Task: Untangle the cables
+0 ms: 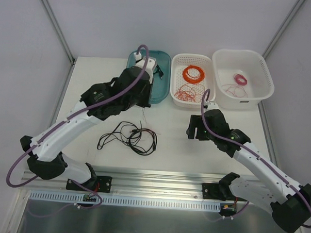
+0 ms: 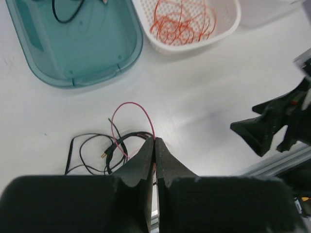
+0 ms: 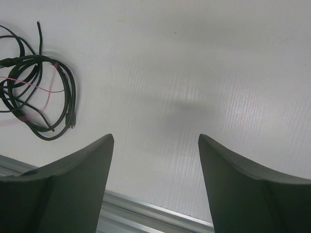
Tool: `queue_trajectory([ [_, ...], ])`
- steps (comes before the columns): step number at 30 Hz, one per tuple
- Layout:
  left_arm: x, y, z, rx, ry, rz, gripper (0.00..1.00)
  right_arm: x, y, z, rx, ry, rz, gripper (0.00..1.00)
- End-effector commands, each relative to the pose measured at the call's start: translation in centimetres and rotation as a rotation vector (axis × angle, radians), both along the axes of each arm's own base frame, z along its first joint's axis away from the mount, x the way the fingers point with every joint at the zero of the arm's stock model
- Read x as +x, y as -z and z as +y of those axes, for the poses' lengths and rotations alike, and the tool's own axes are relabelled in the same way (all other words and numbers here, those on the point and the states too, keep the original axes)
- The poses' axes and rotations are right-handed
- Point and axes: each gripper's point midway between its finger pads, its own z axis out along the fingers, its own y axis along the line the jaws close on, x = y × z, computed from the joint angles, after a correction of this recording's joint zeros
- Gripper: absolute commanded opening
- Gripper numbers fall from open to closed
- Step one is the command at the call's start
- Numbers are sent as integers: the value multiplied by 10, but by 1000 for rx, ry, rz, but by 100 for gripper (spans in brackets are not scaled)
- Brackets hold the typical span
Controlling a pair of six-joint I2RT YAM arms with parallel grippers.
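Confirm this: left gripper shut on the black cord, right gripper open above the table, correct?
Not quite. The left gripper is shut on the thin pink wire, not the black cord, as the left wrist view shows. The right gripper is open above the table.

1. My left arm (image 1: 72, 124) reaches diagonally up and inward from its near-left base, with the wrist bent downward.
2. My left gripper (image 2: 154, 141) is clamped tight, its fingertips pressed together on a thin pinkish-red wire (image 2: 130, 104).
3. My right arm (image 1: 259, 160) stretches low from its near-right base toward the centre.
4. My right gripper (image 3: 155, 138) points down, its jaws spread wide and gripping nothing.
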Motion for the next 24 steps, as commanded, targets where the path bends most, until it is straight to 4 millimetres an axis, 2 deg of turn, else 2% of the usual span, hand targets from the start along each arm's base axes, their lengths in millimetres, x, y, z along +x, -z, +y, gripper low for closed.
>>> queue_trajectory([
  [1, -14, -56, 18, -14, 46, -106, 0, 3, -14, -3, 8, 5, -58, 74],
  [2, -19, -66, 16, -40, 78, -117, 0, 3, -17, -3, 14, 0, -68, 74],
  [3, -22, -86, 16, -87, 92, -146, 0, 3, -20, -1, 27, -6, -79, 74],
  [5, -27, -106, 14, -139, 118, -173, 0, 2, -27, 3, 59, -32, -100, 74],
  [6, -31, -124, 13, -175, 150, -203, 0, 3, -31, 6, 71, -46, -116, 74],
  [9, -31, -145, 14, -202, 166, -256, 1, 2, -42, 17, 122, -102, -148, 74],
  [14, -27, -135, 4, -174, 189, -244, 1, -2, -54, 24, 156, -150, -178, 74],
  [16, -27, -140, -2, -190, 208, -251, 2, -3, -63, 25, 171, -174, -209, 74],
  [20, -29, -150, -9, -225, 242, -268, 2, -19, -91, 49, 305, -316, -265, 75],
  [24, -28, -151, -12, -241, 234, -265, 2, -23, -117, 76, 425, -432, -321, 76],
])
